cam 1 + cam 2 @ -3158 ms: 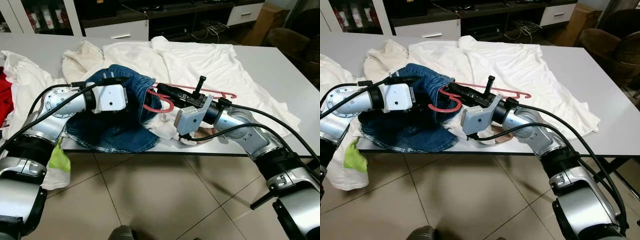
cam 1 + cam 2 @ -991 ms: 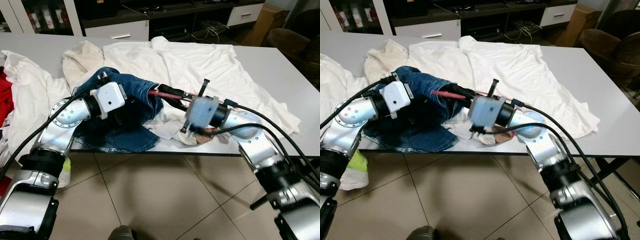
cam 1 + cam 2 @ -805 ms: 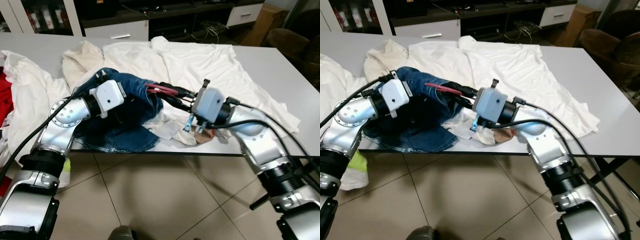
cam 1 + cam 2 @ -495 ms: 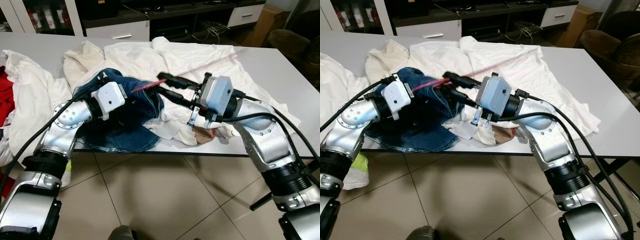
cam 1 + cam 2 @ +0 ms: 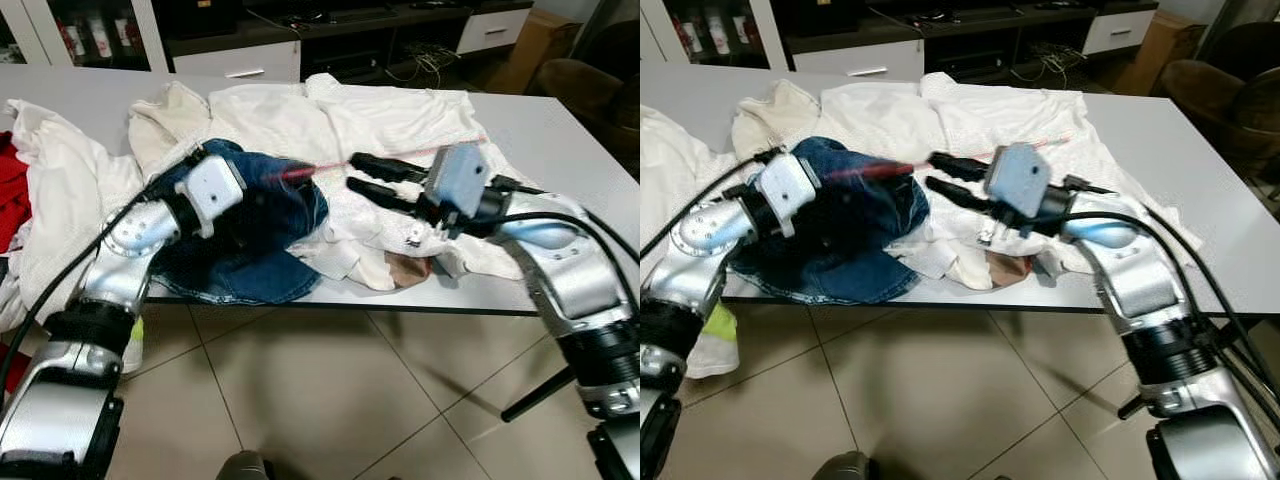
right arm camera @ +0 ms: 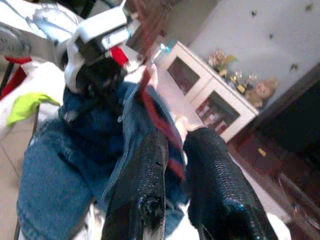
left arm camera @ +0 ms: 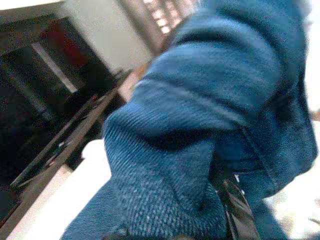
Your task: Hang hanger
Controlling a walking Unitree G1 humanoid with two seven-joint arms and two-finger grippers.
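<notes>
Right gripper (image 5: 365, 174) open near red hanger (image 6: 159, 120), blurred, just beside the blue jeans (image 5: 262, 215). Left gripper (image 7: 235, 210) buried in the jeans, seemingly pinching denim. White shirts (image 5: 370, 115) spread behind the jeans on table (image 5: 560, 130).

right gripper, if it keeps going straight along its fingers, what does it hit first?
Most likely the blue denim garment bunched over the left gripper. The right gripper points across the table toward it, with nothing between its fingers. Motion blur makes depth uncertain.
</notes>
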